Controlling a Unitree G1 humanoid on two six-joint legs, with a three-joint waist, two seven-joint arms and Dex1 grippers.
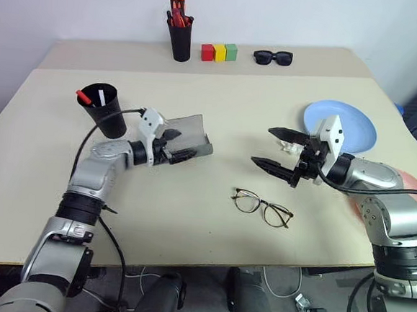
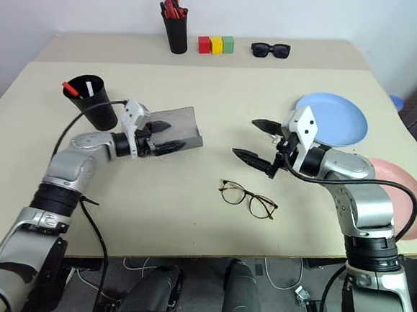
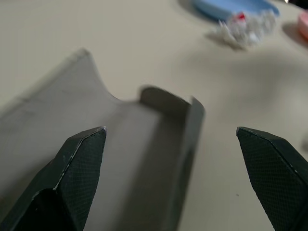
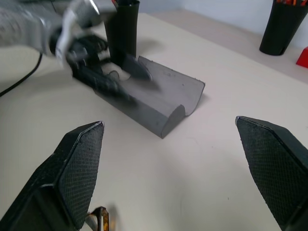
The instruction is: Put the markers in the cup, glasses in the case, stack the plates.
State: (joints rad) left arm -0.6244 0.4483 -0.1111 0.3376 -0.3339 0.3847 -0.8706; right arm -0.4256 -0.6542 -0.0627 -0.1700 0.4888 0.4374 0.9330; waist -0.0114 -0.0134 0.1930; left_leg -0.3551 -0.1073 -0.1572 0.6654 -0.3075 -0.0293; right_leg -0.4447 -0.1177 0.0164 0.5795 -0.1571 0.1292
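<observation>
The black cup (image 1: pixel 105 112) stands at the left of the table with the red-tipped marker (image 1: pixel 83 97) and the white marker (image 1: pixel 100 94) inside. Just right of it lies the grey case (image 1: pixel 194 136), hinged open. My left gripper (image 1: pixel 185 143) is open at the case's left end; I cannot tell whether it touches the case. The wire-frame glasses (image 1: pixel 262 206) lie on the table toward the front middle. My right gripper (image 1: pixel 262 146) hangs open and empty above and behind them. The light blue plate (image 1: pixel 355 124) sits at the right, with the pink plate (image 2: pixel 411 197) nearer the right edge.
Along the back stand a black pen pot (image 1: pixel 179 37) of orange-topped pens, three coloured blocks (image 1: pixel 219 53) and black sunglasses (image 1: pixel 272 57). A black cable (image 1: pixel 94 134) loops from my left wrist past the cup.
</observation>
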